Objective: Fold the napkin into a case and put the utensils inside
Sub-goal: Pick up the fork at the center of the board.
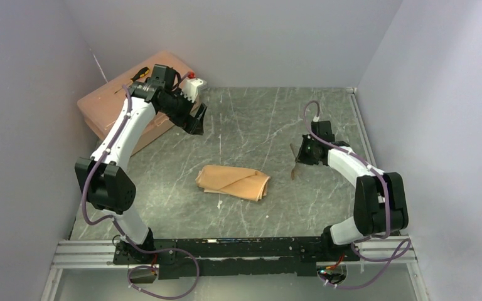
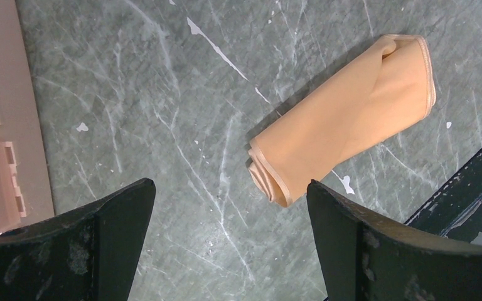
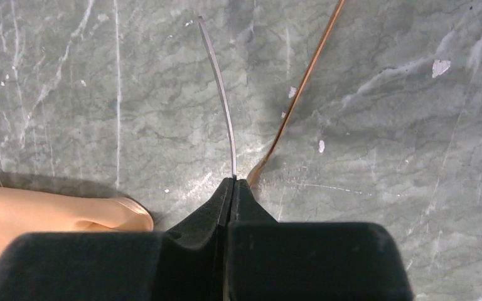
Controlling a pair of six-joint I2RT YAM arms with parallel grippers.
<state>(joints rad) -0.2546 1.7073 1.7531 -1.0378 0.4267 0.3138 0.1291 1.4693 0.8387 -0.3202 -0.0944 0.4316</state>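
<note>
The napkin (image 1: 233, 182) lies at mid-table, folded into a flat oblong peach-tan case with a diagonal edge. It also shows in the left wrist view (image 2: 351, 125) and at the lower left of the right wrist view (image 3: 37, 216). My right gripper (image 1: 299, 152) is right of the case, low over the table, shut on a thin metal utensil (image 3: 223, 94) seen edge-on. A second golden-brown utensil (image 3: 301, 88) runs beside the fingertips; I cannot tell if it is held. My left gripper (image 1: 196, 119) is open and empty, raised near the toolbox; the left wrist view (image 2: 228, 188) shows its jaws wide apart.
The pink plastic toolbox (image 1: 113, 103) stands at the back left with a yellow-and-black screwdriver (image 1: 139, 73) on its lid. A small white and red part of my left gripper shows by its right corner. Grey walls enclose the marbled table on three sides.
</note>
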